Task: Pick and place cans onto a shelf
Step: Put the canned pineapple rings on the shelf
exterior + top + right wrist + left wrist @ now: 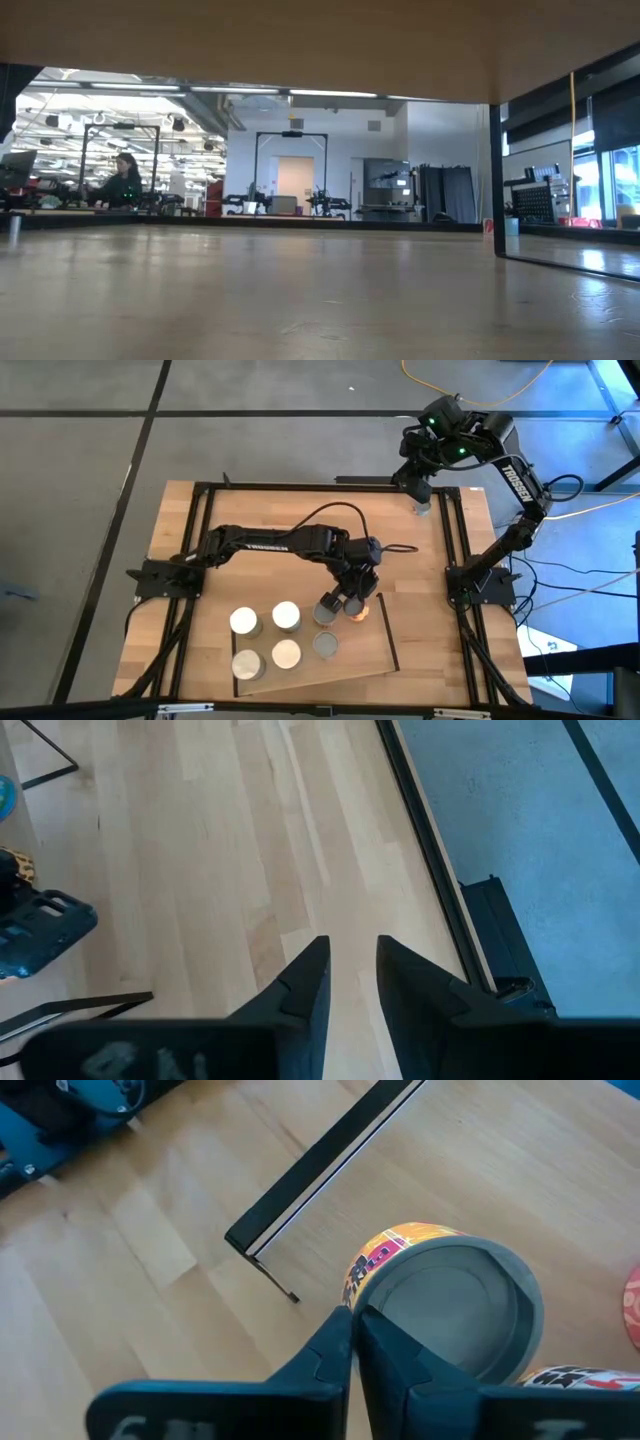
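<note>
The left gripper [355,1342], fingers nearly together, pinches the rim of a grey-topped, orange-sided metal can [450,1305] on the flat light-wood shelf [375,655].

Beyond the bench [320,300] lay a big open workshop: white walls [420,140], strip lights [130,88] overhead, a bright doorway [294,176], and a person [122,180] seated far off.

A grey-topped can [450,1315] is held by its rim in my left gripper [352,1318]; a black shelf bar [325,1158] blocks ahead, bare wood beside it.
</note>
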Robot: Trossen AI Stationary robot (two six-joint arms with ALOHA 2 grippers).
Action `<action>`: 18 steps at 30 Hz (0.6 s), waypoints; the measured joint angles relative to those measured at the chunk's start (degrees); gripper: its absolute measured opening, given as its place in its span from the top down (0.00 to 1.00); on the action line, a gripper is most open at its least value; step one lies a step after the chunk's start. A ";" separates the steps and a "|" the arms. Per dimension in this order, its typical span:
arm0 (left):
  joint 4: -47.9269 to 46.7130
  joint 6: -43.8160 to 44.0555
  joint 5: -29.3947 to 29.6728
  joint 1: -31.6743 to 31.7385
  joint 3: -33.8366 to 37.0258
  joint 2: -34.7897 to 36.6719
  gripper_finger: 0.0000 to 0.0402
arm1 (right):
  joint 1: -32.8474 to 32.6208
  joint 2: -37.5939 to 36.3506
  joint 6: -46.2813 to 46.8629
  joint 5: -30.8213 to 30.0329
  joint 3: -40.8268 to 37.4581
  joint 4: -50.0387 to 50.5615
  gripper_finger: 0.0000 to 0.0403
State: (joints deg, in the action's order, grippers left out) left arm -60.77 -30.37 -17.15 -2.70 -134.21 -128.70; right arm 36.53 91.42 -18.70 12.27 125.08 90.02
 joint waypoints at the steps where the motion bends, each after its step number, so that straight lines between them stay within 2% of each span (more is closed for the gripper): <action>1: 0.00 0.02 0.02 -0.10 0.00 0.00 0.97 | 0.00 0.00 0.00 0.00 0.00 0.00 0.78; 18: 0.48 0.22 1.67 -0.95 0.00 0.00 0.91 | 0.00 0.02 -0.02 0.00 0.00 0.00 0.78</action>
State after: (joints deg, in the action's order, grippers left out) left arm -60.29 -30.14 -15.48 -3.65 -134.21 -128.70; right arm 36.53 91.44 -18.72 12.27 125.08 90.02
